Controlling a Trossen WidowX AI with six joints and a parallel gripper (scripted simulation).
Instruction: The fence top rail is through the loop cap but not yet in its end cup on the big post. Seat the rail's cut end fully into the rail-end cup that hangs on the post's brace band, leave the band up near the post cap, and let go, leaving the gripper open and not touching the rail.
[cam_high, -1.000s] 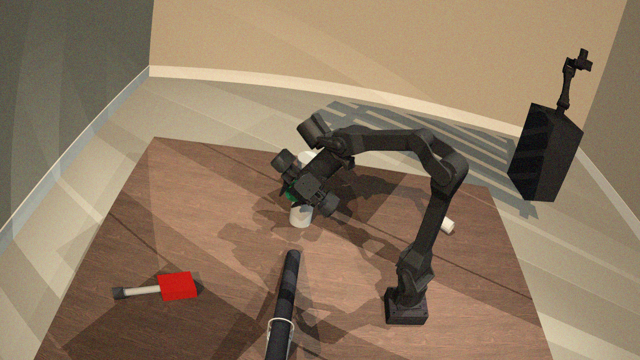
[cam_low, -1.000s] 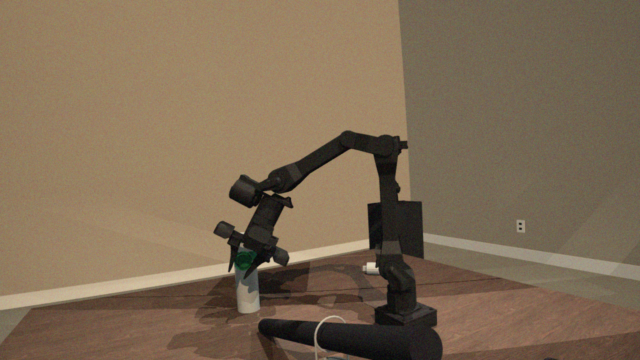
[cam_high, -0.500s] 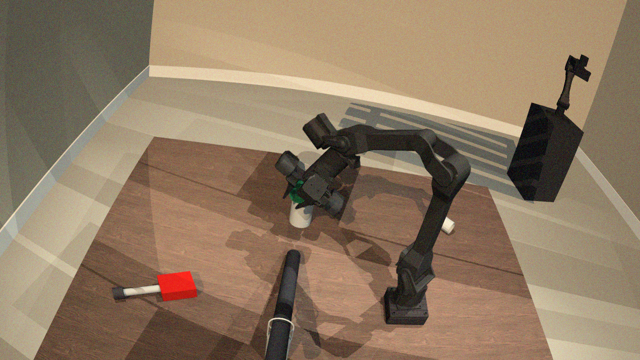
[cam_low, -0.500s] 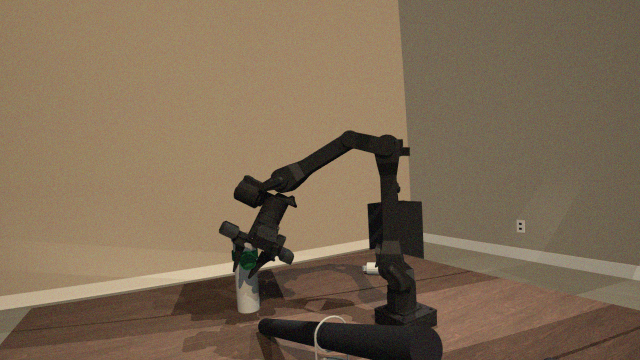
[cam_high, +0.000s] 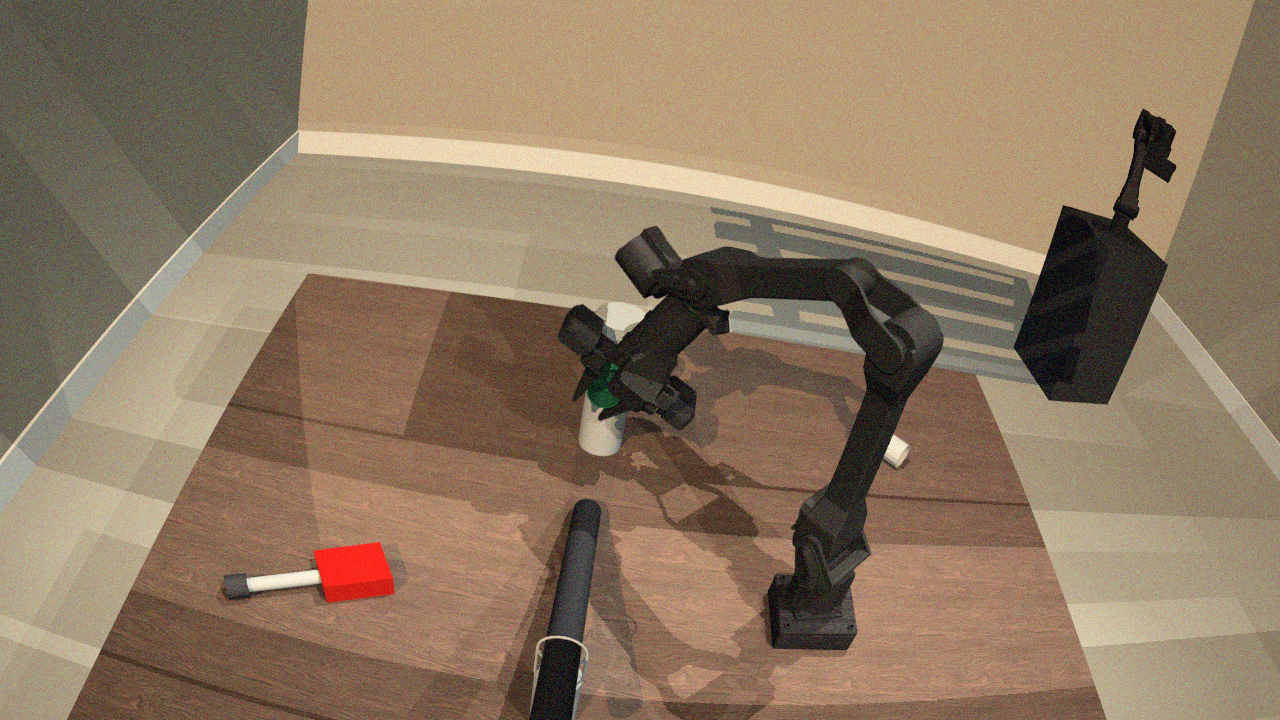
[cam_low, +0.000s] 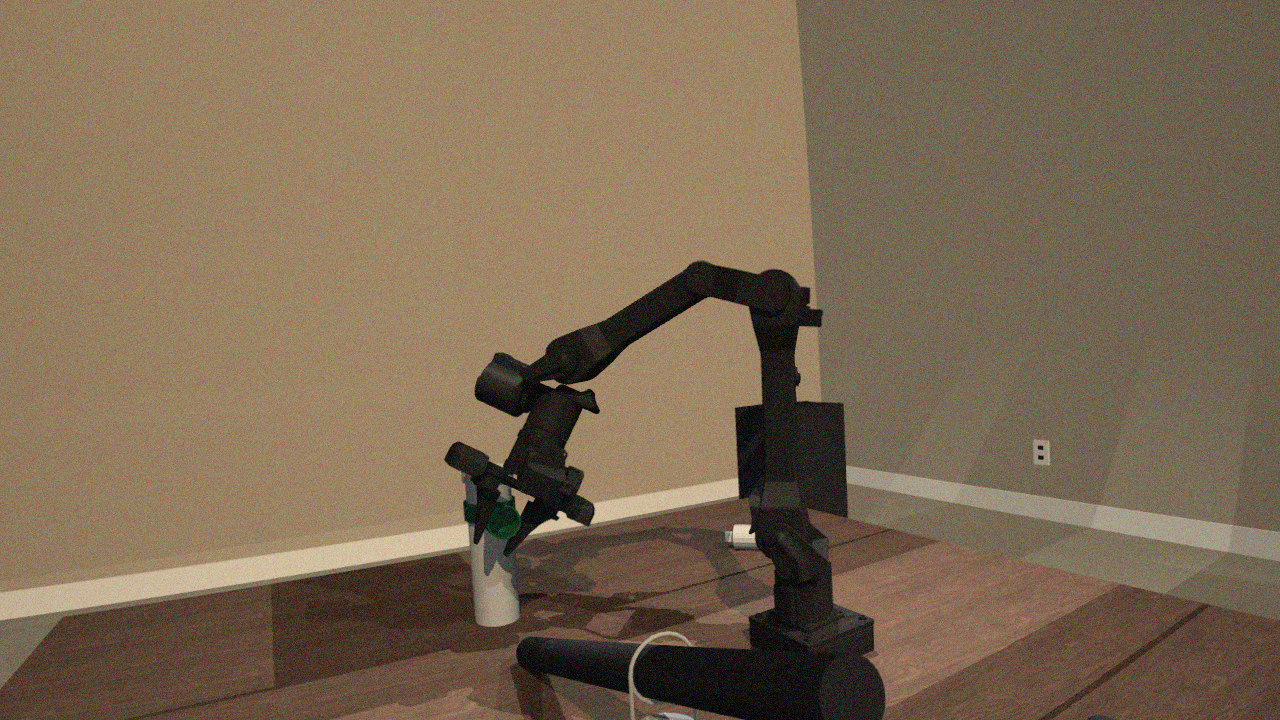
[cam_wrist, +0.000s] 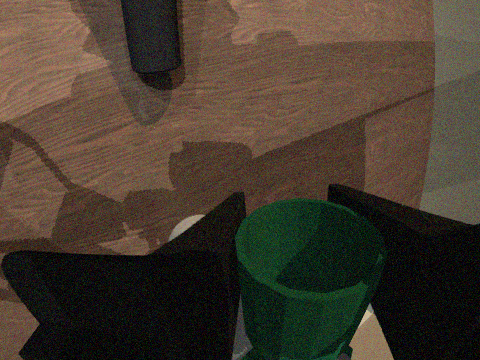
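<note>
Currently I have the gripper (cam_wrist: 307, 287) pinching the green rail-end cup (cam_wrist: 308, 274) from both sides, up on the white post (cam_high: 601, 428) that stands toward the far edge of the tabletop. The cup is a smooth, thin-walled open cylinder; I judge it light and rigid, but slick — a firm squeeze could skew it on its brace band (cam_low: 503, 521), which I read as the green ring around the post.

The rail (cam_high: 572, 577) is a dark matte tube lying from mid-table to the near edge, threaded through a pale loop cap (cam_high: 556, 658). Its cut end points at the post, well apart from the cup — not seated. I judge it stiff and long, so best gripped near the cut end, across its diameter.
</note>
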